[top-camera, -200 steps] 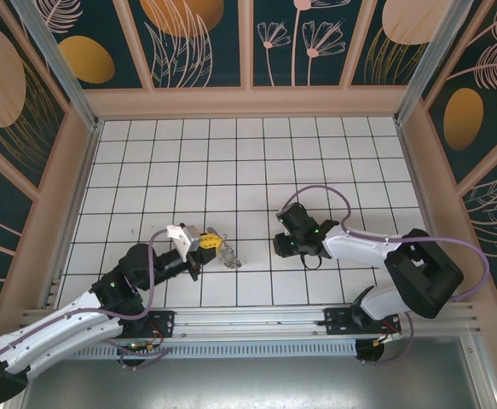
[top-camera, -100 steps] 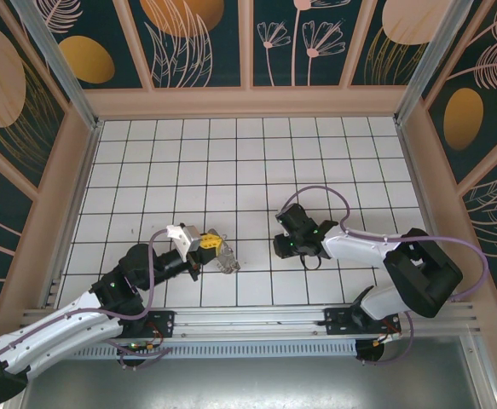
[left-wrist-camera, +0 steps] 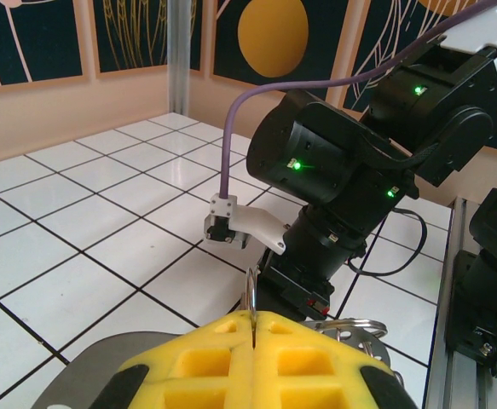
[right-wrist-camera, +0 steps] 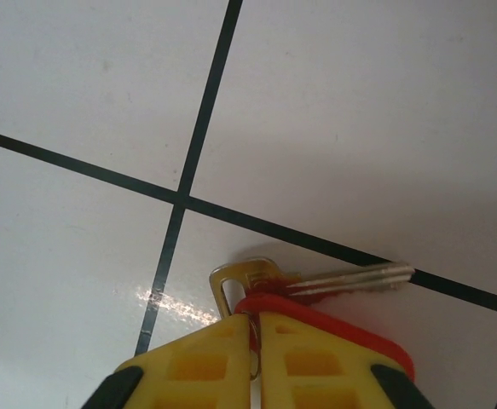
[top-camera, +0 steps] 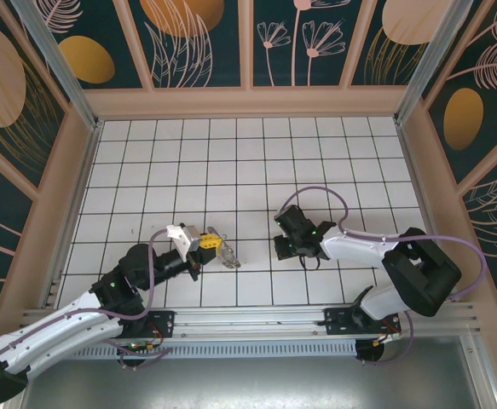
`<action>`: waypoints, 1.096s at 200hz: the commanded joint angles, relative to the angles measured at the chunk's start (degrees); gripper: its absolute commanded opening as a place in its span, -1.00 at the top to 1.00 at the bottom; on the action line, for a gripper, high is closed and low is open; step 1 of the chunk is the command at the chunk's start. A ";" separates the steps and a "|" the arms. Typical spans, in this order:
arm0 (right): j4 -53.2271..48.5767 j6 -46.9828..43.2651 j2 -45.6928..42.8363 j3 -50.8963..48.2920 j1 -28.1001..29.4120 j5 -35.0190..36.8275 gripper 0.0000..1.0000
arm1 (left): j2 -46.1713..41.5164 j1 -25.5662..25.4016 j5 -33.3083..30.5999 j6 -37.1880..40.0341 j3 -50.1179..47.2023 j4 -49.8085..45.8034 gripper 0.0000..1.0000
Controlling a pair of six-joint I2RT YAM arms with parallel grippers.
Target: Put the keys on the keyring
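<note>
Key (right-wrist-camera: 350,277): silver blade lying on a white tile (right-wrist-camera: 359,128), tip crossing a dark grout line (right-wrist-camera: 199,136). It had a red head and a brass-coloured loop (right-wrist-camera: 228,279) right beside it. Right gripper (right-wrist-camera: 255,328) was clamped on the red head, its pads hiding most of it. Left gripper (left-wrist-camera: 254,319) jaws were pinched together on the thin wire of the keyring (left-wrist-camera: 252,294), seen edge-on, so the hoop shape was unreadable. Silver rings (left-wrist-camera: 355,328) beside the pads were partly hidden. From above the keyring was a small silvery tangle, well apart from the key.
</note>
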 commanded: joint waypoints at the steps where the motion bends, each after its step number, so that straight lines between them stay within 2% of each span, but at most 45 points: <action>1: -2.18 -0.46 -1.00 -0.35 0.63 2.23 0.89 | -0.90 -0.28 -0.27 -0.71 0.49 2.11 1.00; 48: -2.20 -1.99 -5.72 -1.25 1.63 3.77 1.00 | -0.05 -0.27 -0.52 -0.71 0.84 1.59 1.00; 89: -1.44 -5.49 -12.34 -1.77 4.06 6.33 1.00 | 1.66 -0.32 -0.70 -0.36 2.23 0.47 1.00; 129: 1.15 -12.92 -19.51 -1.25 10.90 11.42 1.00 | 3.61 -0.26 -1.19 -0.10 5.15 -1.79 1.00; 144: -1.08 -12.63 -18.96 -1.09 9.60 13.07 1.00 | 4.35 -0.26 -1.49 0.09 6.68 -3.02 1.00; 150: -1.11 -12.96 -18.84 -0.92 9.32 11.58 1.00 | 4.53 -0.29 -1.62 0.19 7.21 -3.38 1.00; 166: 0.04 -13.37 -18.27 0.05 11.96 10.71 1.00 | 4.84 -0.25 -1.84 0.10 8.38 -4.07 1.00; 183: 0.07 -11.80 -16.61 0.23 11.72 11.29 1.00 | 4.72 -0.22 -1.89 -0.40 8.50 -3.58 1.00; 219: 5.62 -8.57 -10.79 -2.04 10.92 8.76 1.00 | 5.33 -0.28 -2.57 -1.92 7.53 -2.43 1.00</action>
